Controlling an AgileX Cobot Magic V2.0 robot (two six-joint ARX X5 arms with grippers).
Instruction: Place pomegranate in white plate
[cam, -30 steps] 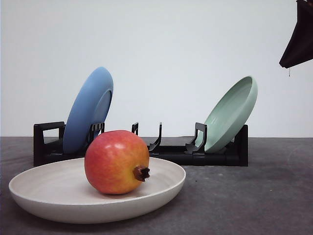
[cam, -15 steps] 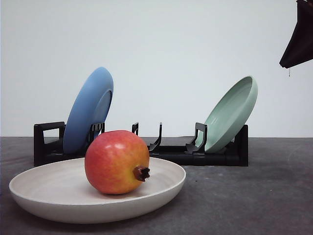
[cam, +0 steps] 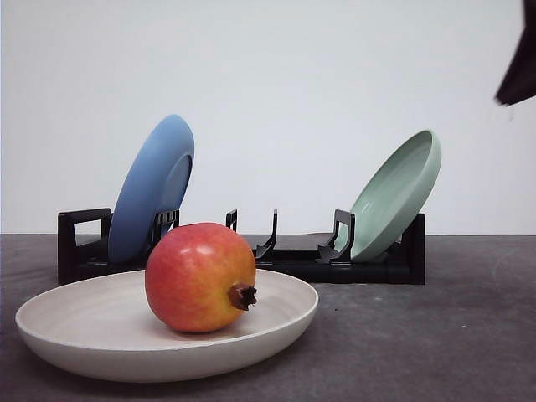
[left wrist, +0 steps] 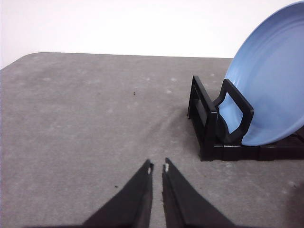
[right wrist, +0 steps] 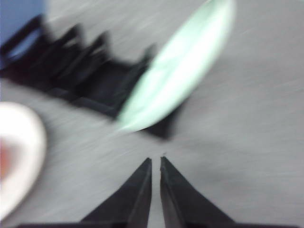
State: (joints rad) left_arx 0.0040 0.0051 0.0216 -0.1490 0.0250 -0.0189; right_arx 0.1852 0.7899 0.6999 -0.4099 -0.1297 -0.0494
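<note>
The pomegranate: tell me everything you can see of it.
The pomegranate is a round fruit with smooth, slightly glossy skin, red on top and the left, blending to yellow-orange low on the right. A small dark brown crown stub juts from its lower right side, so it lies tipped sideways. It rests inside the white plate, slightly right of the middle, at the front left of the table. Only the plate touches it; no pincer is near it.

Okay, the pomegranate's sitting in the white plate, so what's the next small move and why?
Probably none on the fruit: the pomegranate rests inside the white plate, and the right gripper is shut and empty. I'd just retract that arm clear of the table.
</note>
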